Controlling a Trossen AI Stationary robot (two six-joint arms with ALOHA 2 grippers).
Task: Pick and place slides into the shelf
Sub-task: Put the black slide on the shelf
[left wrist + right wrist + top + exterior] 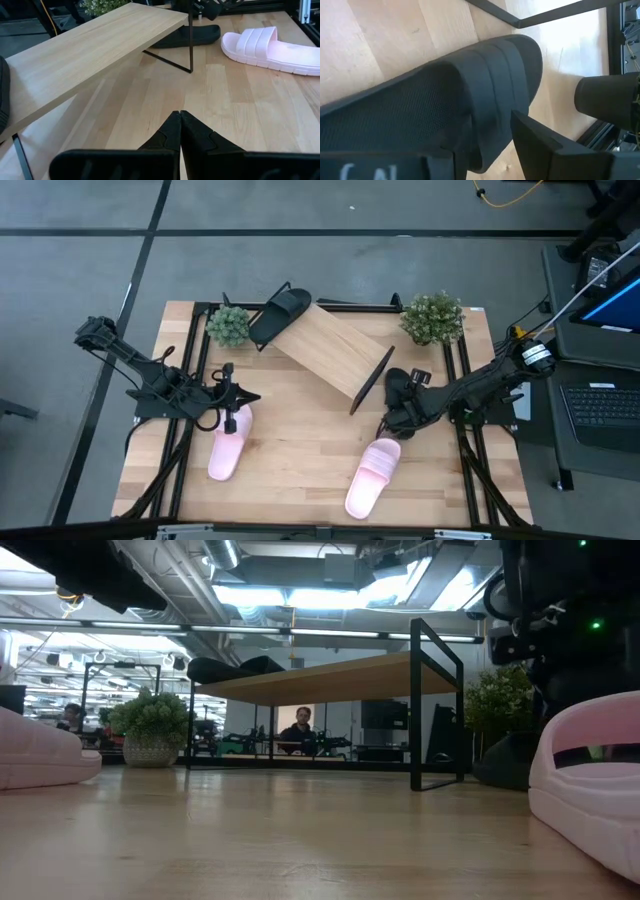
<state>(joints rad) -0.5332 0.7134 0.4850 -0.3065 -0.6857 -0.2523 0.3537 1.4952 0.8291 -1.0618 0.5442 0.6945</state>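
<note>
Light-wood shelf [331, 351] is occupied by one black slide [281, 309] at its far end.
A second black slide [403, 391] is between the right gripper's open fingers beside the shelf; the left gripper [235, 395] is closed, empty, above a pink slide [229, 444]; another pink slide [373, 477] is left on the table [300, 450].

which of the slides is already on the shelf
Only one black slide, lying at the far-left end of the shelf. The other black slide sits on the table by the right gripper; both pink ones lie on the table.

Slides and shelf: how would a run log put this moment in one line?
black slide on shelf | right gripper at second black slide | left gripper shut, beside pink slide
</note>
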